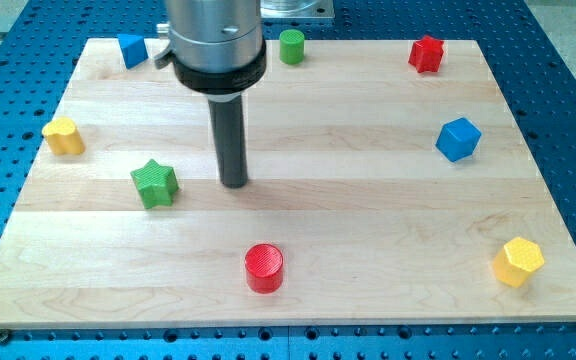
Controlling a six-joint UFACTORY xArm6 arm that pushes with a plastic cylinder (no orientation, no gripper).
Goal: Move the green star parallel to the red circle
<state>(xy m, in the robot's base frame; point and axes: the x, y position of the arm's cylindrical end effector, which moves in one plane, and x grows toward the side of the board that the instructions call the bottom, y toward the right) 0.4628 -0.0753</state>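
The green star (155,184) lies on the wooden board at the view's left of centre. The red circle (264,267) stands near the view's bottom, slightly left of centre. My tip (234,184) rests on the board just to the right of the green star, with a small gap between them, and above the red circle in the view. The rod rises straight up to the arm's grey body at the view's top.
A yellow block (63,136) sits at the left edge. A blue block (132,49) and a green cylinder (291,46) sit along the top. A red block (426,54) is top right, a blue cube (458,139) right, a yellow hexagon (518,262) bottom right.
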